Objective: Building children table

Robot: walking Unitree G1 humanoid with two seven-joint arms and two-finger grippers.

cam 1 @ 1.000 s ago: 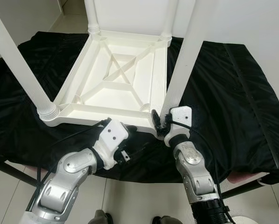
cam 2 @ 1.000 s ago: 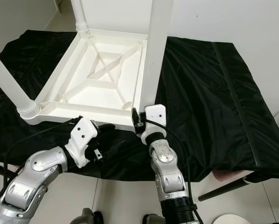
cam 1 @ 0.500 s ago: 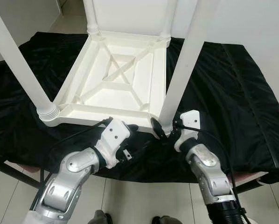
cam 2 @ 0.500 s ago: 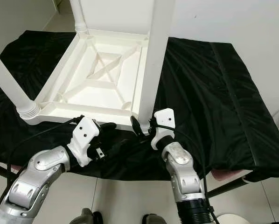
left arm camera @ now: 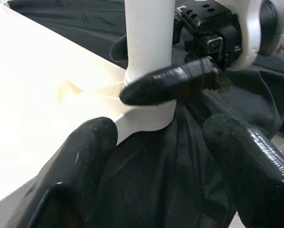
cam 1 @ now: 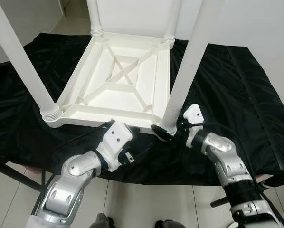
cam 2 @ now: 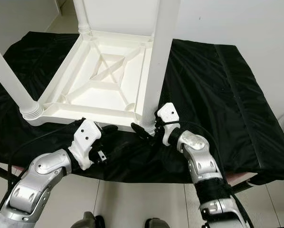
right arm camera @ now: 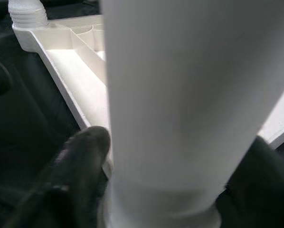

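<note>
A white plastic children's table (cam 1: 97, 115) lies upside down on a black cloth, its legs pointing up. My right gripper (cam 1: 166, 128) is open around the base of the near-right leg (cam 1: 188, 66), where it meets the corner socket. In the right wrist view the leg (right arm camera: 194, 95) stands between the two black fingers (right arm camera: 80, 156). My left gripper (left arm camera: 165, 156) is open just in front of the tabletop's near edge, left of that corner. One of its fingers (left arm camera: 80, 156) is close to the white rim. It holds nothing.
The black cloth (cam 1: 237, 95) drapes a low surface with tiled floor (cam 1: 146, 199) in front. The near-left leg (cam 1: 23, 61) and a far leg (cam 1: 93, 16) rise tall around the work spot. A white wall stands behind.
My right forearm has swung out to the right and the wrist has turned around the leg base while staying close to it. The left arm has hardly moved.
</note>
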